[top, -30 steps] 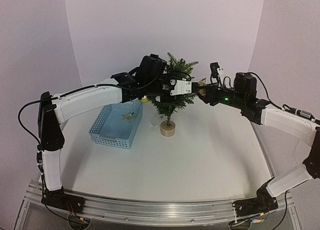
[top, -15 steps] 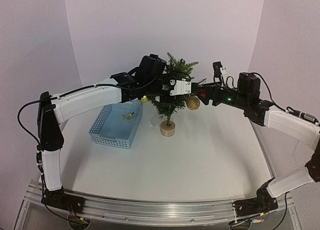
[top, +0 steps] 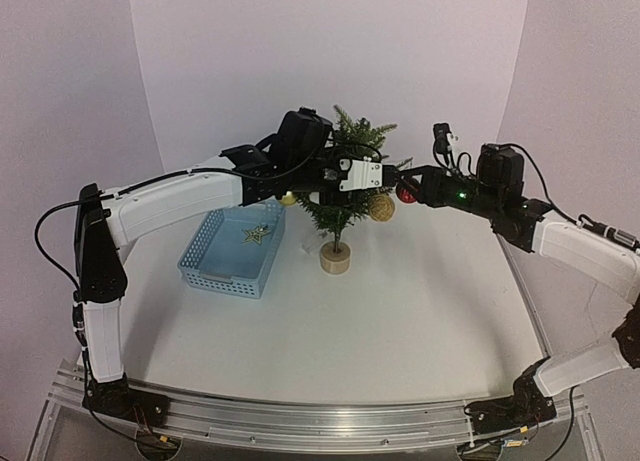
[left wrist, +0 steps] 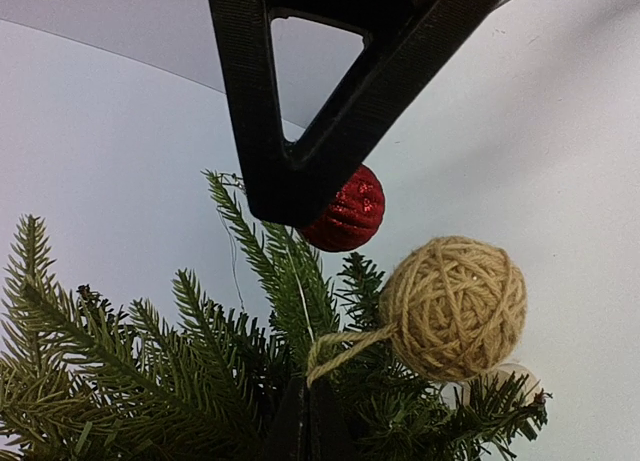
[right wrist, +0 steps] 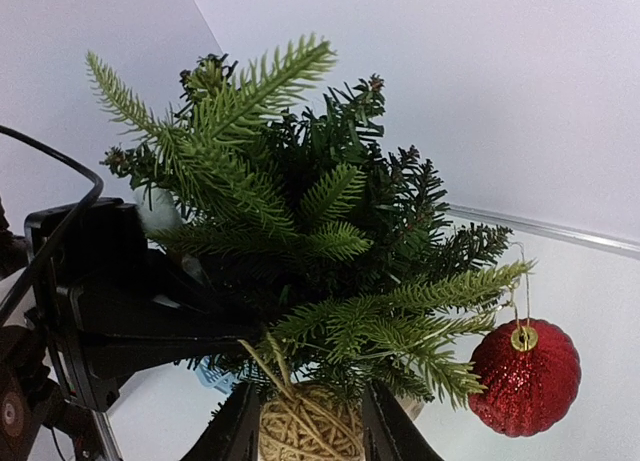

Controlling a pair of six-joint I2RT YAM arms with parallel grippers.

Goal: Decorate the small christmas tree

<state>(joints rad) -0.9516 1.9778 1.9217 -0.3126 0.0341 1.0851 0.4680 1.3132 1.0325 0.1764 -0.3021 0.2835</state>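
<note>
The small christmas tree (top: 352, 133) stands on its wooden disc base (top: 335, 260) mid-table. My left gripper (top: 386, 181) reaches across it from the left and is shut on the loop of a twine ball (left wrist: 455, 306), with its fingertips (left wrist: 305, 406) among the branches (left wrist: 150, 371). The ball (top: 382, 208) hangs at the tree's right side. A red glitter bauble (right wrist: 525, 363) hangs from a branch tip and also shows in the top view (top: 407, 193). My right gripper (right wrist: 312, 431) is open, and the twine ball (right wrist: 310, 426) shows between its fingers (right wrist: 240, 431).
A blue basket (top: 205, 239) holding a gold star (top: 256, 234) sits left of the tree, under my left arm. A gold ornament (top: 290, 198) hangs on the tree's left side. The right gripper's black finger (left wrist: 300, 131) hangs just above the left jaws. White backdrop walls enclose the table.
My right gripper has drawn back a little to the right. The ball dropped and now hangs lower at the tree. The left arm has stayed still.
</note>
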